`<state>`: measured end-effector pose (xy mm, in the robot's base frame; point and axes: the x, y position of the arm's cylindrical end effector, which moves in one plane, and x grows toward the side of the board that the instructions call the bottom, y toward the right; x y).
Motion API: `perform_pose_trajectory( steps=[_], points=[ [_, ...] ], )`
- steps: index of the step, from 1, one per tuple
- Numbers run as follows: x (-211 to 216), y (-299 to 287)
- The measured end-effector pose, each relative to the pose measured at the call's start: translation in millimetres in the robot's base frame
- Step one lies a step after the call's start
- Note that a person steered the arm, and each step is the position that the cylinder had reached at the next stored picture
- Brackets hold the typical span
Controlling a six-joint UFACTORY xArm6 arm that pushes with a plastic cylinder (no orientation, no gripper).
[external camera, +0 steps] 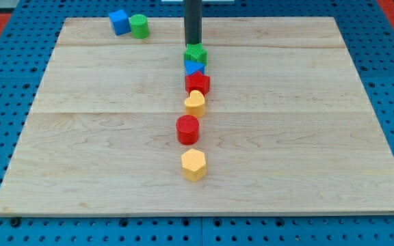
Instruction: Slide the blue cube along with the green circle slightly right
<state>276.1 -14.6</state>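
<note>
Rod (193, 20) cut off by the view's top, my tip hidden behind green block (195, 55), blue block (193, 67) partly covered

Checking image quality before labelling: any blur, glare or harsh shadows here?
Camera view: sharp across the board, lighting even, no glare; only soft short shadows under blocks such as the red cylinder; my tip is crisp, just above the green block.

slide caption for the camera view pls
My tip sits at a central block column; blue cube and green circle wait top-left.
</note>
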Motion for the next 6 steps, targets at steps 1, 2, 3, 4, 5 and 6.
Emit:
perform_pose_trajectory(
  steps=[1, 2, 3, 4, 5, 6],
  points=[
    [-1.6, -56.9],
    [-4.3, -142.7],
    [-34.0, -214.9],
    [-83.9, -229.1],
    [-84.4, -174.9],
    [-80.4, -74.7]
  ],
)
